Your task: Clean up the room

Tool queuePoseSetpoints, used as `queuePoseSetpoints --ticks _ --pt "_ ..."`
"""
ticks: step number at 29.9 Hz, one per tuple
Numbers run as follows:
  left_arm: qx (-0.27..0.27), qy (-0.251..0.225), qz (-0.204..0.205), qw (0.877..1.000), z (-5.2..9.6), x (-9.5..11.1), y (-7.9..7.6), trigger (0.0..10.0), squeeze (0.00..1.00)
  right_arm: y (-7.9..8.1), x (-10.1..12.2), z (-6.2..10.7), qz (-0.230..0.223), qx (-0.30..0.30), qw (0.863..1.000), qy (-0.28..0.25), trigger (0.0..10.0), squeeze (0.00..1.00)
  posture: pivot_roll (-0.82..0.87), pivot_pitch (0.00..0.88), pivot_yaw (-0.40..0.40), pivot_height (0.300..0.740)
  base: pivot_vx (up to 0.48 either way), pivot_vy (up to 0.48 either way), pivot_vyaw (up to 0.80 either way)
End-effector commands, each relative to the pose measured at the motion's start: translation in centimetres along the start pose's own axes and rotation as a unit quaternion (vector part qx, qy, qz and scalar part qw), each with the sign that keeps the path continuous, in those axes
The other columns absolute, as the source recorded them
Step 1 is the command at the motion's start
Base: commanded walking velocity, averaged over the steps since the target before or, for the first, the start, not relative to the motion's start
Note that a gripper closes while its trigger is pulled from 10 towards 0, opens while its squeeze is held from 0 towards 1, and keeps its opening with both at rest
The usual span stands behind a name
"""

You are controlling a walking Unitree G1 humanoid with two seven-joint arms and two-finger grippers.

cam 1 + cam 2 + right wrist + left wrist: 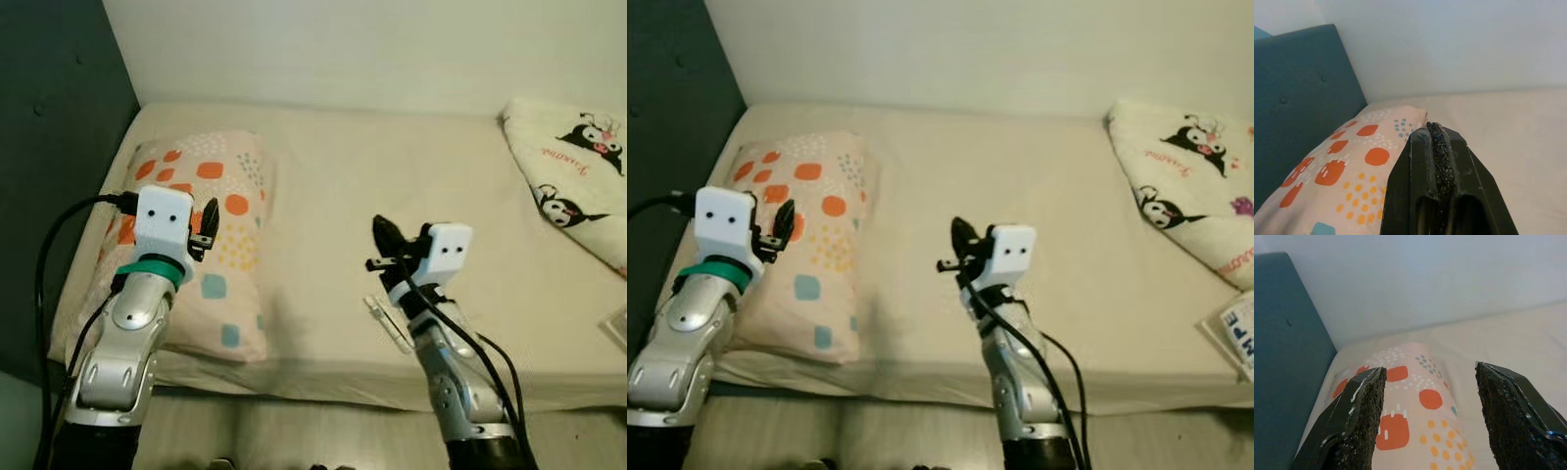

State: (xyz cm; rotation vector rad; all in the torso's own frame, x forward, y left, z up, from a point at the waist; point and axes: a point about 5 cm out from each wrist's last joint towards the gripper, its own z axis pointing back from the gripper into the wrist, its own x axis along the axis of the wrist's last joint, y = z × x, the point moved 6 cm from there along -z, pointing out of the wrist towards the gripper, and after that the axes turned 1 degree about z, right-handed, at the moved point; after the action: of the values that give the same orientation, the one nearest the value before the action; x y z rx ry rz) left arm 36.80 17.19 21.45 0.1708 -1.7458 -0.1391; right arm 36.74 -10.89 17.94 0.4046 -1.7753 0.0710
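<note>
One pillow [201,245], long axis parallel to headboard [54,147].

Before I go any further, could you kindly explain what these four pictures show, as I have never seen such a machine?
This is a humanoid robot standing at a bed. The two wide pictures come from the two eyes of a camera on its head, looking down at its silver arms. The other two come from cameras on its wrists, looking along the black fingers. The left gripper is open over a pillow with orange and teal spots, which lies by the dark headboard. The right gripper is shut, over the bare sheet, and holds nothing. At the far right lies a white blanket with cartoon prints. A small clear item lies near the bed's front edge; I cannot tell what it is.
</note>
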Motion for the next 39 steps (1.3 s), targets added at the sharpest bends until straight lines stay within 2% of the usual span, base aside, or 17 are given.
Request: queuePoseSetpoints --ticks 1,23,29,33,39 --pt "0.004 0.005 -0.007 1.0 0.18 -0.45 0.35 10.0 0.0 -0.1 -0.49 0.19 0.0 -0.002 1.0 0.008 10.0 0.0 0.09 0.089 0.012 0.735 0.0 -0.334 0.0" --pt "0.005 0.004 -0.004 1.0 0.18 -0.43 0.39 10.0 0.0 0.01 -0.72 0.24 0.001 0.001 1.0 0.011 10.0 0.0 0.09 0.089 0.01 0.735 0.0 -0.334 0.0" --pt "0.006 0.008 0.018 1.0 0.31 -0.68 0.5 10.0 0.0 0.0 -0.8 0.29 0.001 0.001 1.0 0.012 10.0 0.0 0.09 0.095 0.01 0.735 0.0 0.129 0.0" --pt "0.006 0.007 0.021 1.0 0.39 -0.71 0.46 10.0 0.0 -0.02 -0.79 0.3 0.002 0.001 1.0 0.013 10.0 0.0 0.09 0.096 0.008 0.735 0.0 0.457 0.0" --pt "0.002 0.007 0.019 1.0 0.44 -0.8 0.23 10.0 0.0 -0.04 -0.82 0.32 0.003 0.001 1.0 0.014 10.0 0.0 0.09 0.096 0.007 0.735 0.0 0.0 0.0"
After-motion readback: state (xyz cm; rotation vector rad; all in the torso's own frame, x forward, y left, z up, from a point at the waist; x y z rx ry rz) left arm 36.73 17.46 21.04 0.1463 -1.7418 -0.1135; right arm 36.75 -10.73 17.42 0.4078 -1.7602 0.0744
